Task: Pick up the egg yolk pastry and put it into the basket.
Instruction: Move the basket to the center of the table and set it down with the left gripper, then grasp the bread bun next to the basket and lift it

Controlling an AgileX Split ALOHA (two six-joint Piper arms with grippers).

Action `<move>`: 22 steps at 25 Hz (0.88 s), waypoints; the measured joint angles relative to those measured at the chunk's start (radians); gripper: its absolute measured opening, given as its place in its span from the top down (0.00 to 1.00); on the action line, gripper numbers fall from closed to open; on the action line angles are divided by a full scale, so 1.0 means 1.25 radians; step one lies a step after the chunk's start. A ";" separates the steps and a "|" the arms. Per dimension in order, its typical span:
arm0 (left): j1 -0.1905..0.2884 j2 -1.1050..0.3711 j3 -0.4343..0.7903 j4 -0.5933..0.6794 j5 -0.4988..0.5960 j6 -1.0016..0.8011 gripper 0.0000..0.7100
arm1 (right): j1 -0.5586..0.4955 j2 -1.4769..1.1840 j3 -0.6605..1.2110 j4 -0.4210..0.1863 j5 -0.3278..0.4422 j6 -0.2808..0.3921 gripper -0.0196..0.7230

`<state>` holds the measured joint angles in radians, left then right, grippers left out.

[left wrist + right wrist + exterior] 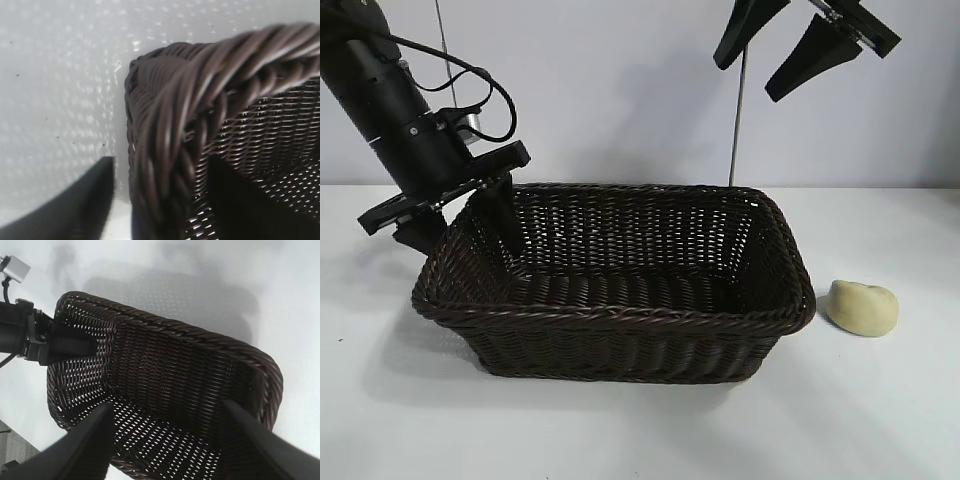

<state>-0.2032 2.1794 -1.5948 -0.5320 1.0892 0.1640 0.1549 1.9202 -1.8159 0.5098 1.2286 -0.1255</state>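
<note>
Egg yolk pastry (862,307), a small pale yellow dome-shaped lump with a smooth matte surface and a slight crease on top, is being left on the white table (640,440), just beside the right end of the basket in the exterior view and outside it. It is not being touched by either gripper.

Large rectangular dark brown woven wicker basket (620,320), with sloping sides and a braided rim, is being seen at the middle of the table, with nothing visible inside.

Left gripper (460,215), black, is being held low at the basket's left end wall. Its jaws are being held apart astride the braided rim: one finger is being seen inside the basket against the wall, the other outside on the table side. In the left wrist view the rim corner (170,130) is being shown between the two dark fingers (75,210), with a gap at each side, so the rim is not being squeezed. Whether the fingers are actually touching the wicker cannot be told.

Right gripper (790,45), black, is being held high above the right part of the basket, well clear of it and of the pastry. Its jaws are being held spread, with nothing between them. In the right wrist view the basket's interior is being framed between its two fingers (85,445), and the left gripper is being seen at the far end wall.
</note>
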 joint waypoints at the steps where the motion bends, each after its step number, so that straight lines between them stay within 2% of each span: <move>1: 0.000 -0.001 0.000 0.000 0.000 0.000 0.30 | 0.000 0.000 0.000 0.000 0.000 0.000 0.38; 12: 0.000 -0.070 0.000 0.022 0.013 0.000 0.28 | 0.000 0.000 0.000 0.000 0.000 0.000 0.38; 22: 0.001 -0.185 -0.009 0.062 0.031 -0.013 0.28 | 0.000 0.000 0.000 0.000 0.000 0.000 0.38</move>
<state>-0.2022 1.9482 -1.6063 -0.4549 1.1278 0.1475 0.1549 1.9202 -1.8159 0.5098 1.2286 -0.1255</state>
